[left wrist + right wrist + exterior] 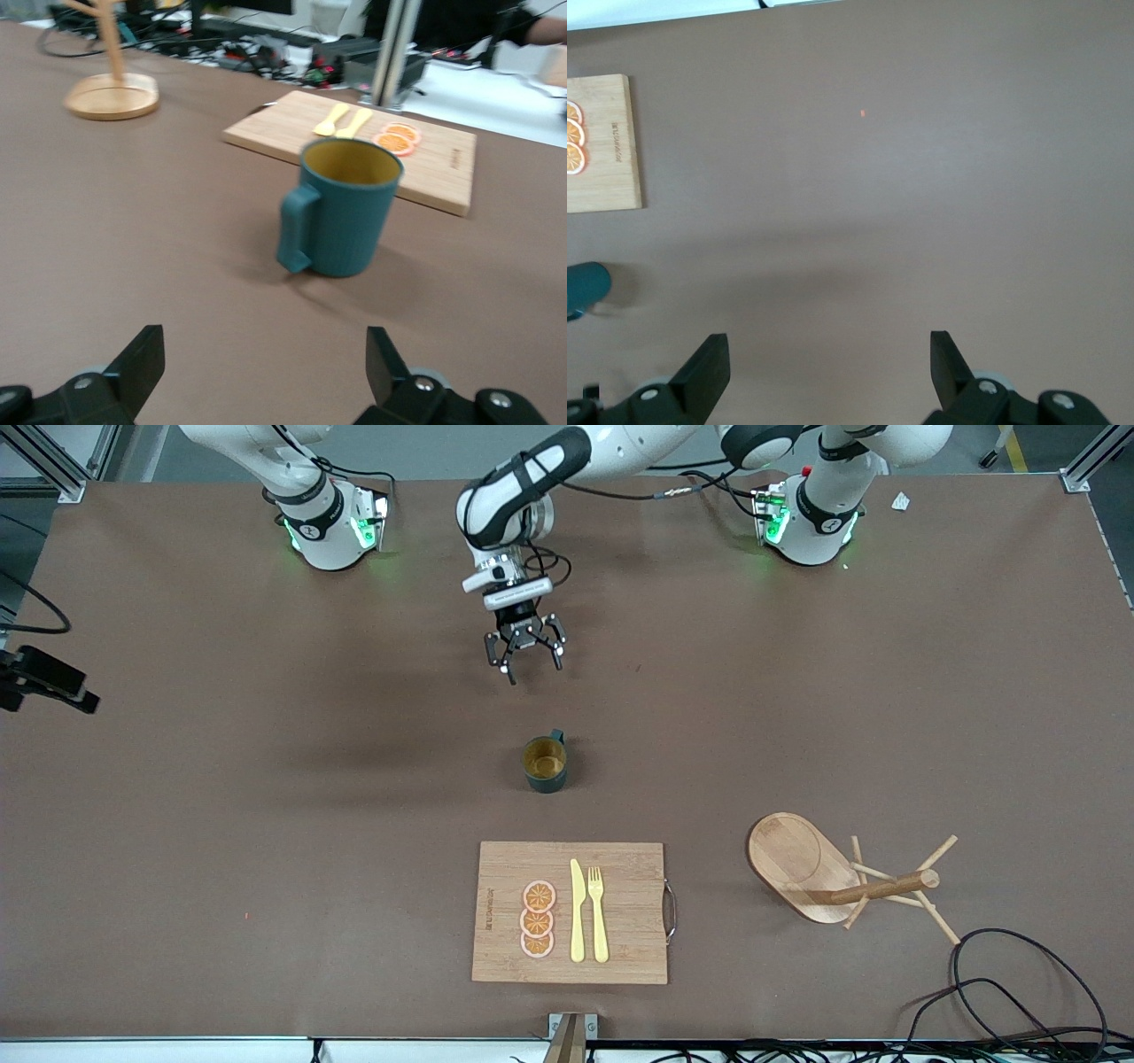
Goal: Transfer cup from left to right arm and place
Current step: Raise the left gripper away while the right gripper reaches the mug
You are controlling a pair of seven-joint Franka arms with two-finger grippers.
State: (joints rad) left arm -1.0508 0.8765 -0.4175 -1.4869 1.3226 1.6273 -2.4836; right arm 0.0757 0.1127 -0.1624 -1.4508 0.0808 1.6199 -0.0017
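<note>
Two grippers, both spread wide and empty. My left gripper [524, 657] hangs low over bare table at twelve o'clock of the cup [544, 763] in the front view, jaws apart because nothing has been grasped yet. The cup stands upright on the table, its handle [298, 228] turned toward one o'clock, facing me. That suits a pinch on the handle or the rim. At six o'clock of the cup lies the wooden board [571, 912], apart from it. My right gripper [828, 363] is moving, high over bare table toward the right arm's end, open, I judge, to receive the handover.
</note>
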